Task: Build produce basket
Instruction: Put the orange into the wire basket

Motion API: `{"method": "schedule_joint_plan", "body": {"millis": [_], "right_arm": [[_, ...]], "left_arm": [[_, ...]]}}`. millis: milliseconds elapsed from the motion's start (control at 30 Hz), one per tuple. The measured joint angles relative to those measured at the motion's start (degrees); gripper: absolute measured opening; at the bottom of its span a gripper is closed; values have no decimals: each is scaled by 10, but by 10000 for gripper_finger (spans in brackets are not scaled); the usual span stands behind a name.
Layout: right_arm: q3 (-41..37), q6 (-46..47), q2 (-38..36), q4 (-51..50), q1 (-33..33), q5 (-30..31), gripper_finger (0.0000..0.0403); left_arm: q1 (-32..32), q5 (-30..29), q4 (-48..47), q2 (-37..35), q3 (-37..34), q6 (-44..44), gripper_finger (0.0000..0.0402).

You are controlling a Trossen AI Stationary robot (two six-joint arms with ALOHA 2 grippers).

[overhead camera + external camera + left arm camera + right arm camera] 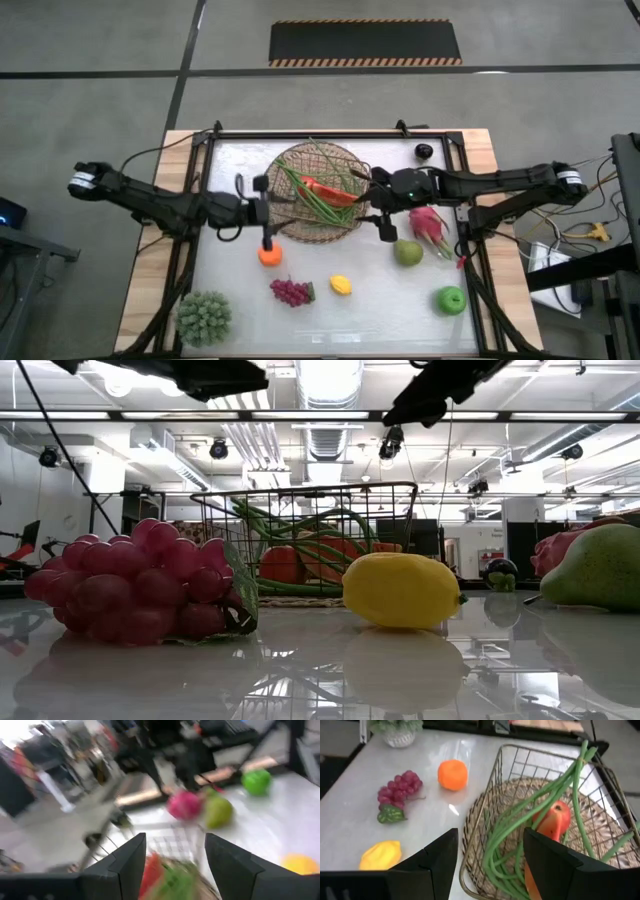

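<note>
We held our left gripper (262,200) and right gripper (380,208) at opposite rims of the basket (336,231), fingers spread and empty; it sat mid-tabletop (400,300), holding green stalks (312,197) and red produce (330,189).

yellow lemon (341,285), purple grapes (291,292)

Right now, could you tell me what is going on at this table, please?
Two robot arms are filling the basket with toy produce. It already holds green stalks and a red piece. The left gripper is at the basket's left edge and the right gripper at its right edge, both with jaws open and empty. The orange, grapes, lemon, pear, dragon fruit and green apple lie outside on the table.
</note>
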Motion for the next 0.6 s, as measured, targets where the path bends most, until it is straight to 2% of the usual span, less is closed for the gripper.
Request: {"method": "schedule_joint_plan", "body": {"millis": [100,267,400,500,600], "right_arm": [[-34,0,-20,40,6,0,210],[-67,-4,-39,85,5,0,210],[-73,-9,-42,91,5,0,210],[-74,-12,-40,92,5,0,210],[-74,-16,-37,93,5,0,210]], "left_arm": [[-22,1,-104,11,29,-68,187],[-52,2,-358,47,110,-229,187],[-63,60,-537,89,169,-334,187],[-62,74,-605,122,191,-393,187],[-62,105,-628,146,192,-414,187]]}}
